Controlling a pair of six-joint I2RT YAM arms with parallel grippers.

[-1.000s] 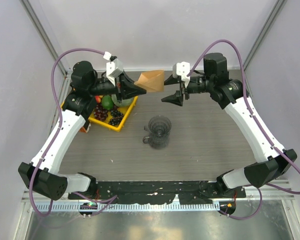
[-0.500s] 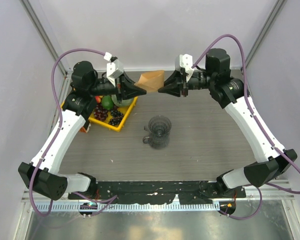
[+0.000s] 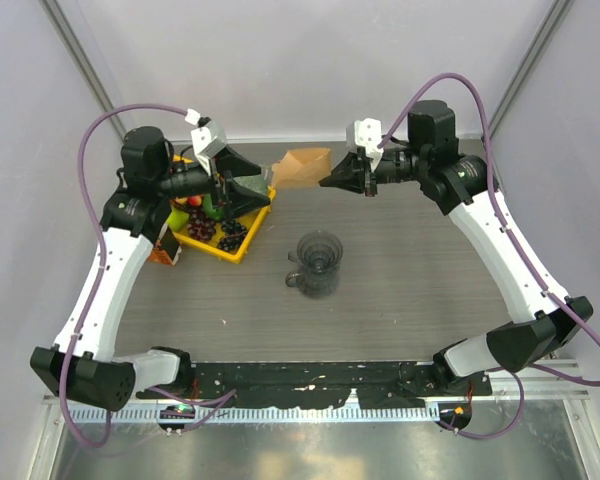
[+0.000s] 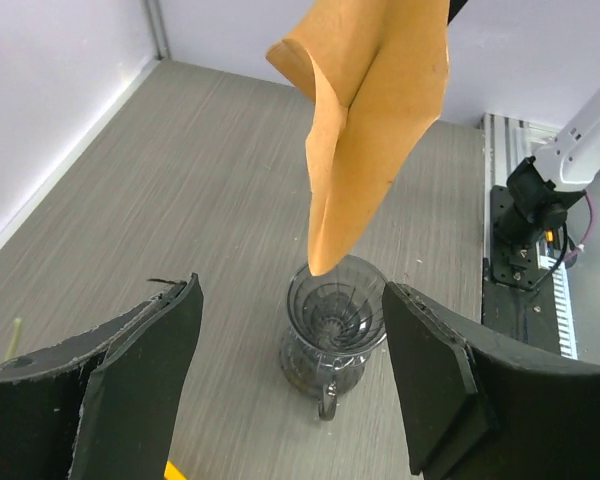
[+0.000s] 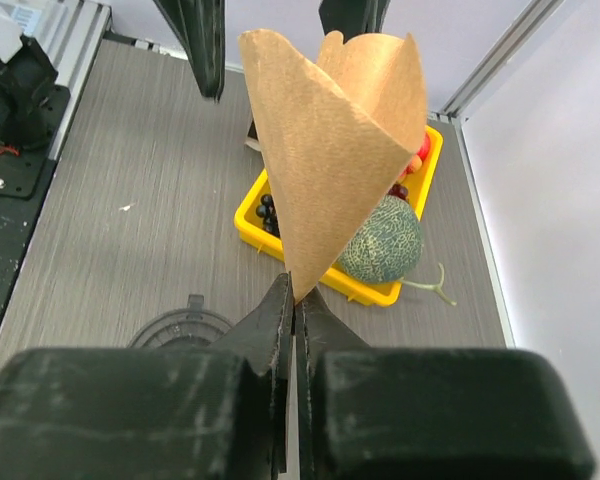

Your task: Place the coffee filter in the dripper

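The coffee filter (image 3: 302, 165), a light-brown paper cone, hangs in the air above the back of the table. My right gripper (image 3: 328, 181) is shut on its pointed tip, and in the right wrist view the filter (image 5: 330, 130) fans out from the pinched jaws of that gripper (image 5: 294, 300). My left gripper (image 3: 256, 186) stands open to the left of the filter, apart from it. In the left wrist view the filter (image 4: 375, 120) hangs beyond that open gripper (image 4: 292, 300). The clear ribbed dripper (image 3: 318, 262) stands upright mid-table, handle toward the left. It also shows as the dripper (image 4: 335, 325) from the left wrist, and only the rim of the dripper (image 5: 180, 330) from the right.
A yellow fruit tray (image 3: 235, 255) at the back left holds grapes, a green melon (image 5: 380, 240) and other fruit. An orange-brown carton (image 3: 165, 250) stands left of the tray. Frame posts and white walls close in the back and sides.
My right gripper closed on the filter's tip. My left gripper then opened, let the filter go and drew back to the left over the tray.
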